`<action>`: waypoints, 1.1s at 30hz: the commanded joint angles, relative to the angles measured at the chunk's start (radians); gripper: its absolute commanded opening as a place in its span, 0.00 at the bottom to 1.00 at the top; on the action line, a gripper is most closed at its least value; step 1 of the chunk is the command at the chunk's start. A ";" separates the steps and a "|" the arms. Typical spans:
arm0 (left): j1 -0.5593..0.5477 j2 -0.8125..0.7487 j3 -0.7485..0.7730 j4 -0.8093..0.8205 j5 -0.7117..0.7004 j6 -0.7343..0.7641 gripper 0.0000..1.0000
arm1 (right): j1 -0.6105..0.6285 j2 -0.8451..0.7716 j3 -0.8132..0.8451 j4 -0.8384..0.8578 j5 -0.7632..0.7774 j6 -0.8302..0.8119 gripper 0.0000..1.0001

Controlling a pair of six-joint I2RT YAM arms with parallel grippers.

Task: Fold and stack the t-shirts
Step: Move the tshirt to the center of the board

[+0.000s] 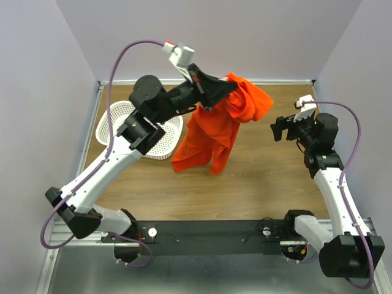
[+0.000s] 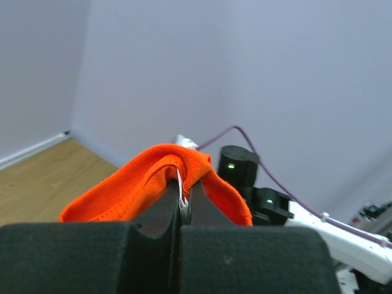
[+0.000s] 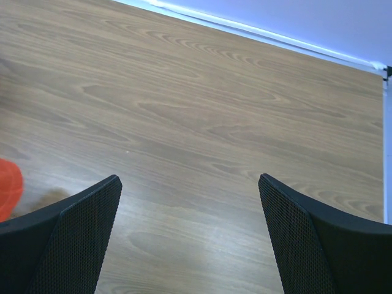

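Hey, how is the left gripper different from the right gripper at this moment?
The left gripper is shut, while the right gripper stands wide open.
The left gripper pinches a fold of the orange t-shirt, which hangs from it; the right gripper holds nothing.
The left gripper is at the middle of the table, towards the back; the right gripper is at the right side, facing bare wood.
Both have black fingers.
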 commanded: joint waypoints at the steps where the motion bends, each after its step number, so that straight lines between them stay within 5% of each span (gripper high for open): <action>1: -0.115 0.049 0.169 0.048 0.061 0.043 0.00 | -0.008 0.010 0.032 -0.010 0.082 0.003 1.00; 6: -0.139 0.074 0.233 0.012 -0.012 0.068 0.00 | -0.012 0.016 0.033 -0.008 0.102 0.010 1.00; 15: -0.139 0.023 0.103 -0.025 -0.089 0.105 0.00 | -0.012 0.026 0.036 -0.008 0.116 0.016 1.00; 22: -0.110 0.025 -0.138 -0.008 -0.238 0.102 0.00 | -0.014 0.035 0.036 -0.007 0.130 0.017 1.00; 26: 0.018 0.147 -0.299 0.020 -0.266 0.048 0.00 | -0.014 0.039 0.036 -0.007 0.122 0.019 1.00; 27: 0.035 0.181 -0.310 0.021 -0.245 0.056 0.05 | -0.014 0.039 0.033 -0.007 0.117 0.019 1.00; 29: 0.064 0.273 -0.307 -0.008 -0.276 0.106 0.50 | -0.014 0.041 0.029 -0.008 0.082 0.016 1.00; 32: 0.048 0.263 -0.281 -0.031 -0.374 0.227 0.83 | -0.014 0.041 0.009 -0.025 -0.092 -0.036 1.00; 33: 0.043 0.235 -0.275 -0.034 -0.432 0.252 0.86 | -0.014 0.041 0.004 -0.043 -0.164 -0.059 1.00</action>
